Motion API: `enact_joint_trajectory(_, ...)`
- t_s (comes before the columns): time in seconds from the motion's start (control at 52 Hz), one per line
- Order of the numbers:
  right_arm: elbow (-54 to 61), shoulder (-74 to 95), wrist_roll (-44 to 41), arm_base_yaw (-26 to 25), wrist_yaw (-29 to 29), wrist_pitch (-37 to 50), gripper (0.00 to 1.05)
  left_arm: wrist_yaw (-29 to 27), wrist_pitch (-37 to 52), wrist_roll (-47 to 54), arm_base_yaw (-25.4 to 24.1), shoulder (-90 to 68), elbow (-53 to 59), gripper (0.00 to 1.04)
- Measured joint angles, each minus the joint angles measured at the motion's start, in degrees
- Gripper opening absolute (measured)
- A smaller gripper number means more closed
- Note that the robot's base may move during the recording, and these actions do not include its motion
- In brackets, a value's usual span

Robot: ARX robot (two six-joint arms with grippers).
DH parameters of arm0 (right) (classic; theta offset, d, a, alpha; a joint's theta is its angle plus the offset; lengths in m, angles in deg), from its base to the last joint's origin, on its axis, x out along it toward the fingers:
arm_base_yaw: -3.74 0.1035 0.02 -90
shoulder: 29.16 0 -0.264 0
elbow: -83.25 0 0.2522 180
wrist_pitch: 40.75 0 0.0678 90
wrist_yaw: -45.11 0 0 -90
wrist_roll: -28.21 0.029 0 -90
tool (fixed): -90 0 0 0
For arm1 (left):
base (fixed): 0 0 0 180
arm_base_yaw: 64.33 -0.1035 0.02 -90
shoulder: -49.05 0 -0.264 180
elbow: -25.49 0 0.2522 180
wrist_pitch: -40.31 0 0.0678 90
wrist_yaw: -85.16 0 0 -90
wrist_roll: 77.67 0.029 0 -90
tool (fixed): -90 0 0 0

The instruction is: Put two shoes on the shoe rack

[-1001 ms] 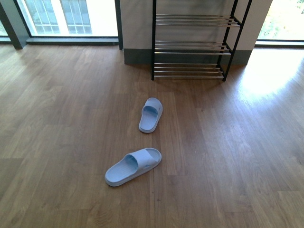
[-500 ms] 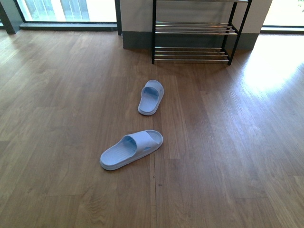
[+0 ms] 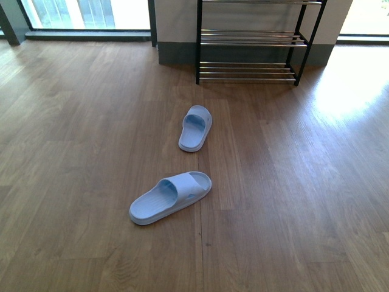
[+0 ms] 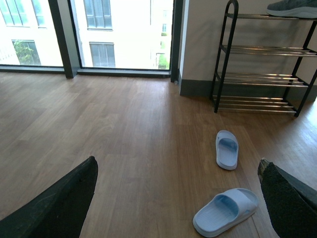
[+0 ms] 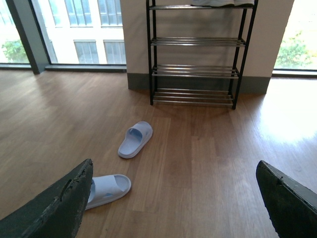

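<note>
Far slipper [image 3: 196,128] and near slipper [image 3: 170,198] are being left on the floor [image 3: 304,182] before the rack [image 3: 249,41].
Left gripper [image 4: 177,162] and right gripper [image 5: 173,164] are being held wide.

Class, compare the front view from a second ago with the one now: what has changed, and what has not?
Only the view shifted: the shoe rack, the far slipper and the near slipper all sit higher in the picture, so the camera moved, not they. Their layout is unchanged; nothing was gripped or released.
</note>
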Motion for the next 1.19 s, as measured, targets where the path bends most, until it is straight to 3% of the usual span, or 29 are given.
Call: enact_joint_trajectory(1.193, 0.0, 0.0, 0.0, 0.0, 0.0, 0.0, 0.96, -0.1, 0.0, 0.0, 0.0, 0.0, 0.0, 0.95)
